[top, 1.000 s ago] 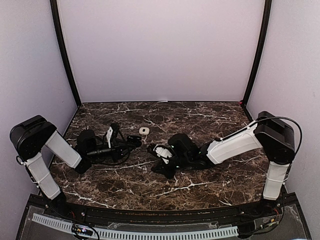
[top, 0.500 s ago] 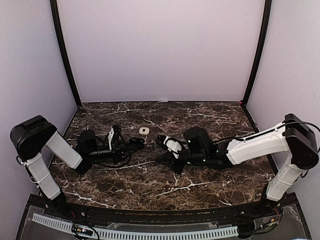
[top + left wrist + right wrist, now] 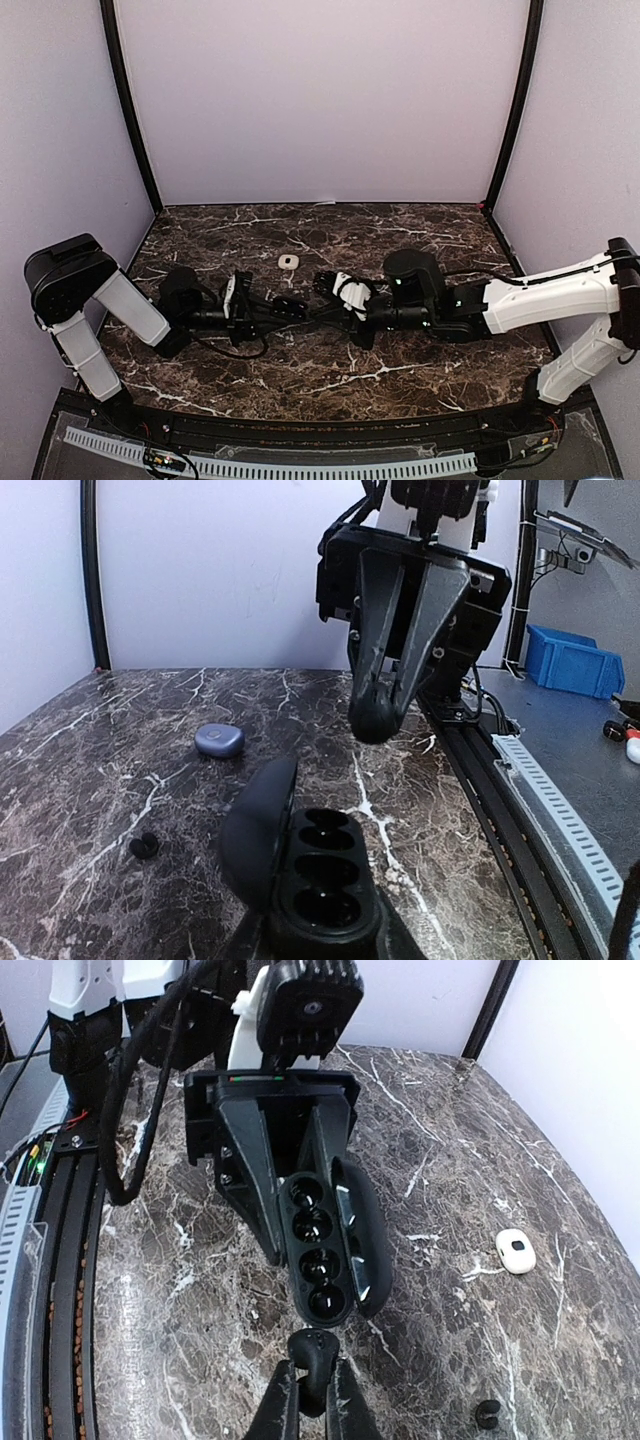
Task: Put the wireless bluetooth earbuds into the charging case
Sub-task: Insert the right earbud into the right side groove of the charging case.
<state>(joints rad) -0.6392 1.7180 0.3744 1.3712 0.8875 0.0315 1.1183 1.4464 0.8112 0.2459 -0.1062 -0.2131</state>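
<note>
Walls [image 3: 320, 100]: plain pale lilac, on three sides
Posts [image 3: 128, 110]: black, at both back corners
Table [image 3: 400, 225]: dark marble, white veins
Bench [image 3: 580, 715]: grey, off-table, holding a blue bin [image 3: 572, 660]

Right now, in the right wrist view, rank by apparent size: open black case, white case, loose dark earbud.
Largest: open black case; then white case; smallest: loose dark earbud. Nearness to the camera enlarges the first.

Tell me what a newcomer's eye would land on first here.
Two tools face each other tip to tip at the middle of the marble table. The left tool grips an open black charging case with empty sockets, and the right tool pinches a dark earbud right in front of it. Farther back a small white case lies alone, and a loose dark bud sits on the marble.
</note>
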